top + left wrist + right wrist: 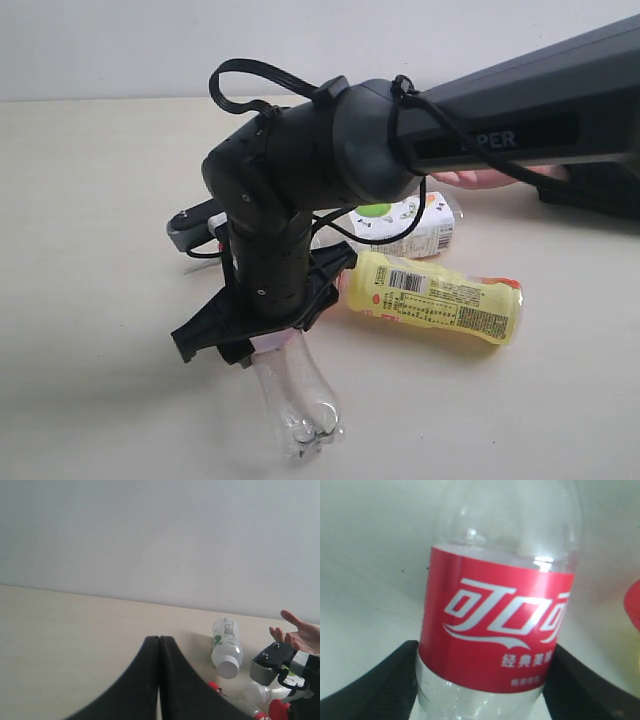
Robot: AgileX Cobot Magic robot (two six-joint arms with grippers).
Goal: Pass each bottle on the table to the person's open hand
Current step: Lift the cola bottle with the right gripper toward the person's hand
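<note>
My right gripper (262, 335) (482, 680) is closing on the clear bottle with the red label (497, 630) (295, 395), one finger on each side of it. Whether the bottle's base touches the table (90, 330) I cannot tell. The yellow bottle (440, 295) lies on its side just right of it. A white-green labelled bottle (400, 225) (226, 642) lies behind. Another clear bottle (259, 692) shows only partly. The person's open hand (490, 178) (300, 636) waits palm up at the far right, mostly hidden by my right arm. My left gripper (159, 640) is shut and holds nothing, well off from the bottles.
My right arm (520, 110) stretches in from the right across the bottles. A grey camera mount (190, 225) (272, 662) sticks out from its wrist. A pale wall (160, 540) stands behind the table's far edge.
</note>
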